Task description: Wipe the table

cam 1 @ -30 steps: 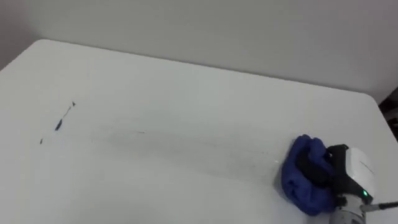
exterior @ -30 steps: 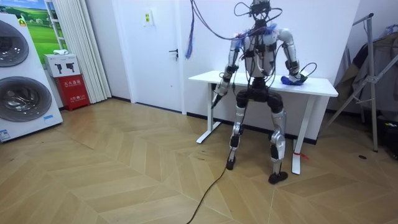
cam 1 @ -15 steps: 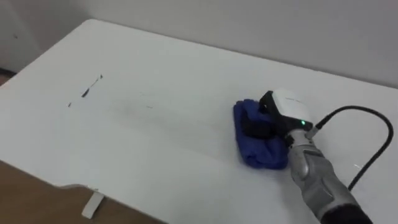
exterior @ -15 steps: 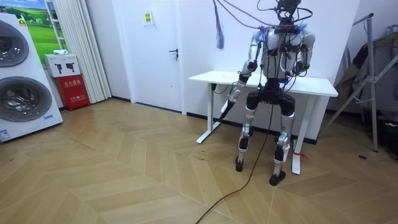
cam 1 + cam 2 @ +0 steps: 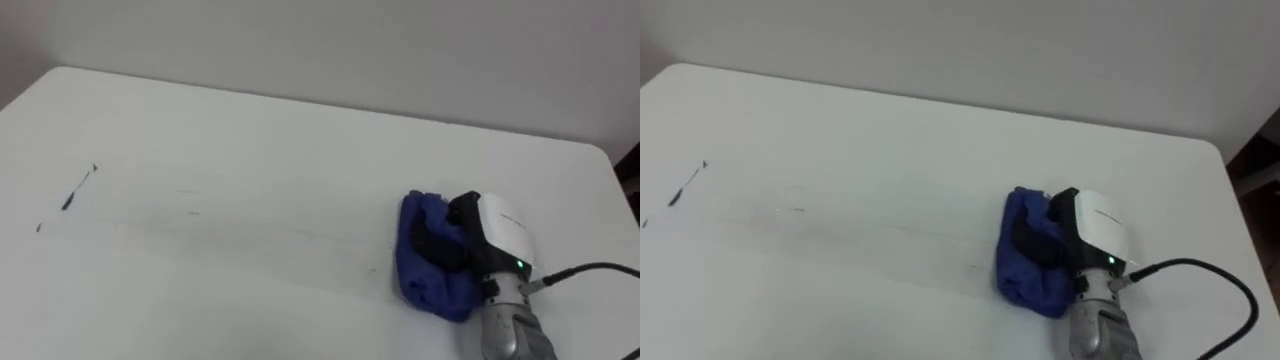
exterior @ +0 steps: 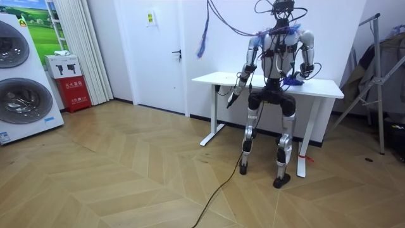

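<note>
White table (image 5: 250, 120) runs wide against a pale wall (image 5: 350, 40), and the robot stands at its front edge, facing the wall. The blue cloth (image 5: 425, 285) lies bunched toward the right end of the table, away from the back edge and short of the right edge. The right hand (image 5: 490, 235) grips it from its right side, held nearly level. Its dark fingers (image 5: 440, 245) curl into the folds, so the hand clutches the cloth and bears it flat against the table at once. That grip makes sense for wiping: a loose cloth would slide away from the hand, while a clutched wad travels with the arm.

Faint streaks (image 5: 250, 230) run lengthwise across the middle of the table, from the cloth toward the left end; they look like the trace of a wiping pass, though that is a judgement. Near the left edge a few small dark marks (image 5: 78, 188) sit well apart from the cloth, and they seem to be what the wiping is for. Reaching them calls for a long sweep leftward with pressure kept even.

The left hand (image 6: 233, 100) hangs low beside the table's front edge in the room view, clear of the work; its state cannot be told from there
</note>
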Controlling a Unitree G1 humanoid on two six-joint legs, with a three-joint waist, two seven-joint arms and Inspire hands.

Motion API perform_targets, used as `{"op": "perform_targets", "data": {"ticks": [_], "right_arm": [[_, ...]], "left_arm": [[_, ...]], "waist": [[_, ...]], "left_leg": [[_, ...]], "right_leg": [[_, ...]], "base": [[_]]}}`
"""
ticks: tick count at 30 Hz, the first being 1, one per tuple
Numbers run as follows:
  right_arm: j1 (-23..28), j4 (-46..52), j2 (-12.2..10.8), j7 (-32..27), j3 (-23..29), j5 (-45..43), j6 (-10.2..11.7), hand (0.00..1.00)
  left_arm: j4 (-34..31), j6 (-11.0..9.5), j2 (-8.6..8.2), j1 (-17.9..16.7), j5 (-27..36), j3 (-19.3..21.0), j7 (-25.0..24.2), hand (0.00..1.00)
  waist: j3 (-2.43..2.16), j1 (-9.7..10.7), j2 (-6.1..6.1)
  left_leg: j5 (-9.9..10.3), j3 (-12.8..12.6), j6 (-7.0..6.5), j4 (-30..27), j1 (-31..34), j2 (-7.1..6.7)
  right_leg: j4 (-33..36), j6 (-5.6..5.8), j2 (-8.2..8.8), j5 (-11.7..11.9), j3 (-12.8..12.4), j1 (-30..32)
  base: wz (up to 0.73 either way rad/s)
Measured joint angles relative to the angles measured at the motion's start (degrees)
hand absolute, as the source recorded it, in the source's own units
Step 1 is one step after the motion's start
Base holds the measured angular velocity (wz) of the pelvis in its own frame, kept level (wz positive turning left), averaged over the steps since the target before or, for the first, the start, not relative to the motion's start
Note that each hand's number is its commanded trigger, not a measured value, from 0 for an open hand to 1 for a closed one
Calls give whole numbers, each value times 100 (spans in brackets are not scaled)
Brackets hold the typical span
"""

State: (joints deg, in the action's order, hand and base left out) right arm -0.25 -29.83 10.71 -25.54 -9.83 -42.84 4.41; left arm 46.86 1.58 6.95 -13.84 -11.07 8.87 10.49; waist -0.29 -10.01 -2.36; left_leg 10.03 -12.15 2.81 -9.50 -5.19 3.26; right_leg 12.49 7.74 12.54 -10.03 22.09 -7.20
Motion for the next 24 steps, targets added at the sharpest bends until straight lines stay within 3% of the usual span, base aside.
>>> {"op": "perform_targets", "data": {"ticks": [2, 4, 6, 9, 10, 11, 24], "right_arm": [[4, 188, -1, 135, -24, 3, -176, 0], [34, 439, 9, 360, -36, -23, -475, 0], [59, 593, 65, 469, -128, -31, -617, 0], [82, 825, 103, 594, -271, -139, -776, 0], [76, 849, 120, 594, -270, -199, -804, 0], [77, 865, 114, 600, -270, -225, -817, 0], [86, 1113, 106, 875, -109, -237, -749, 0]], "left_arm": [[38, 30, -27, -14, 72, -115, -1, 0], [38, 105, -35, -202, 173, -117, 10, 0], [35, 149, 11, -382, 253, -138, 44, 0], [38, 244, 102, -621, 223, -248, 159, 0], [46, 269, 102, -642, 210, -269, 188, 0], [76, 285, 102, -661, 202, -291, 189, 0], [144, 301, 67, -433, 290, -339, 102, 0]], "waist": [[0, 1, 1], [2, 2, 2], [2, -6, 1], [45, -28, 9], [81, -48, 9], [83, -64, 9], [57, 103, -14]], "left_leg": [[-4, -12, 6, 1, 0, 5], [-6, -11, 8, 30, 3, 9], [-6, -3, 11, 39, -3, 14], [-2, 60, 19, 38, -8, 26], [-1, 59, 20, 38, -4, 25], [2, 59, 23, 38, 2, 25], [7, 75, 31, 51, 43, 25]], "right_leg": [[-1, -7, -9, 5, -1, 25], [-33, -10, -25, 7, 0, 33], [-95, -14, -46, 10, 0, 31], [-123, -15, -66, 10, -2, 25], [-150, -20, -68, 14, -2, 25], [-180, -29, -75, 21, -8, 25], [-177, -29, -79, 21, -25, 22]], "base": [[-5], [0], [0], [0], [-3], [-3], [0]]}}
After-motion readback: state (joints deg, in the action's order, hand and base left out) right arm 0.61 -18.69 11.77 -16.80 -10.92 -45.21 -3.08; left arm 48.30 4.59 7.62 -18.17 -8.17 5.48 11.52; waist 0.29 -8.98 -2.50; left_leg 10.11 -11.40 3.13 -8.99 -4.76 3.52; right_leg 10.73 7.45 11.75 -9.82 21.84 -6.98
